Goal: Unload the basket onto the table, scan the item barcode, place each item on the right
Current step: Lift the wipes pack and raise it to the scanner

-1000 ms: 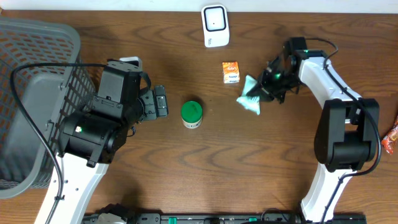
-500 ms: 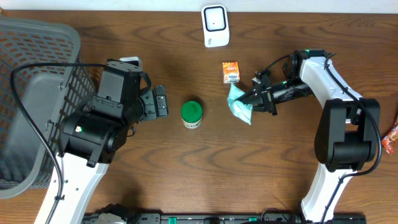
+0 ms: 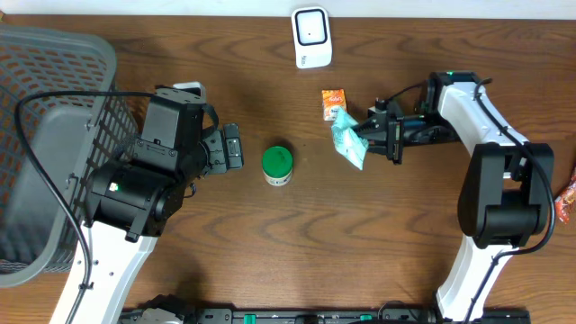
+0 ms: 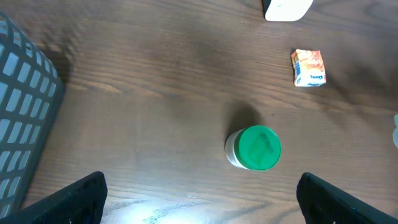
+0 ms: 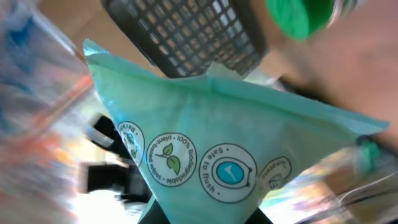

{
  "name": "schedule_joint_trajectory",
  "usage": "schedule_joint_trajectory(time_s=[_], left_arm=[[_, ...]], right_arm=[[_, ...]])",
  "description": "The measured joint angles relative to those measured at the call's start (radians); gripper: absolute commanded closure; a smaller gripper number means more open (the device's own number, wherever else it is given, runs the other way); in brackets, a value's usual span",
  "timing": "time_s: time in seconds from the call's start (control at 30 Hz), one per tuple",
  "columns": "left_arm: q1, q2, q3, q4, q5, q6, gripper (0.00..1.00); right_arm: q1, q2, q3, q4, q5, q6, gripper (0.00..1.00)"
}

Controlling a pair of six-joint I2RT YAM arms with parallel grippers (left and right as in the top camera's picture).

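Wood-grain table (image 3: 360, 243) fills the overhead view, with a large grey mesh basket (image 3: 45, 72) at its far left edge. Next in size are the two arms. The left arm (image 3: 135, 189) rests beside the basket, and the left gripper (image 3: 232, 148) points toward the middle of the table. Its jaws are spread as wide as they go and hold nothing, and the two fingertips (image 4: 81, 194) sit at the bottom corners of the left wrist view. The right arm (image 3: 490, 153) reaches in from the right. The right gripper (image 3: 371, 133) is pinched nearly closed on one edge of a teal packet (image 3: 346, 142).

That packet hangs from the jaws just beside a small orange box (image 3: 334, 103), below it and a little to the right, and well apart from the white scanner (image 3: 311, 37) at the table's far edge. In the right wrist view the packet (image 5: 217, 143) fills most of the picture, and round printed badges run across its face. No barcode can be made out on that side.

A jar with a green lid (image 3: 277, 166) stands upright between the two grippers, nearer the left one. A red snack bag (image 3: 565, 200) lies at the right edge.
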Motion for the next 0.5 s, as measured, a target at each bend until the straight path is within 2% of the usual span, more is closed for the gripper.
schedule_joint_trajectory(time_s=[0.27, 0.5], left_arm=[[0.0, 0.0, 0.0, 0.0, 0.0, 0.0, 0.02], [0.0, 0.0, 0.0, 0.0, 0.0, 0.0, 0.02]], right_arm=[[-0.027, 0.0, 0.0, 0.15, 0.157, -0.506, 0.99], [-0.027, 0.0, 0.0, 0.348, 0.192, -0.721, 0.99]])
